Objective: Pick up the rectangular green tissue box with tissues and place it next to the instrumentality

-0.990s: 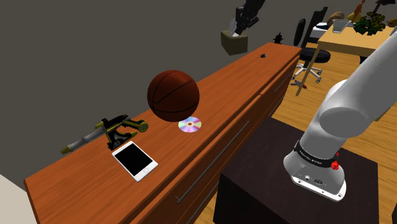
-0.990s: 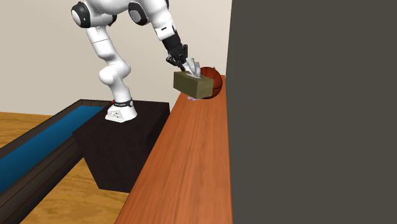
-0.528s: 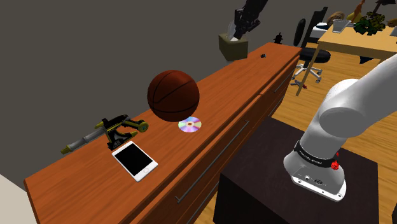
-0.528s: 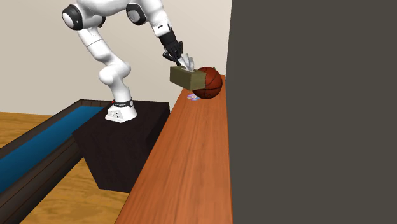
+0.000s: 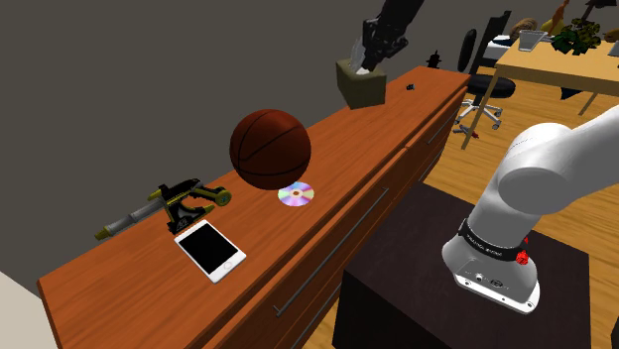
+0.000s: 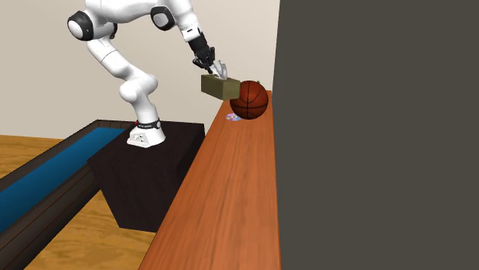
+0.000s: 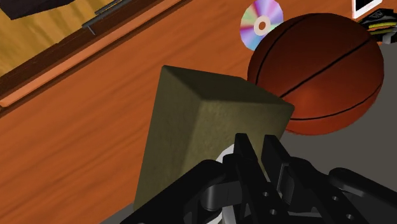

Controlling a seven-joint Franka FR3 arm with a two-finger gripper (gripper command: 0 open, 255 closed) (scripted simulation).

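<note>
The hand (image 7: 258,143) has its fingers squeezed nearly together. From the wrist view I'd say they're pinching the white tissue (image 6: 222,72) sticking out of the top, so the olive-green tissue box (image 5: 361,85) is just dangling under it. The box is up in the air, clear of the desk (image 5: 372,139), over the far end of it.

The thing that matters for the next move is that everything is lined up along the desk's length. The box is at the far end and the basketball (image 5: 270,148) sits in the middle. The black-and-yellow instrument (image 5: 186,196), which I'm guessing is the "instrumentality", is past the ball toward the near end. A phone (image 5: 209,251) lies just beside the instrument, and a CD (image 5: 296,194) lies by the ball on the front-edge side. So the ball is right in the travel path, and I'd carry the box over or around it.

In the second exterior view the box's long axis seems to run roughly crosswise, from front edge to back edge, and it hangs a bit tilted. I wouldn't swear to that though. The opening points up into the hand. Hanging off a tissue like that, I'd expect it to swing.
</note>
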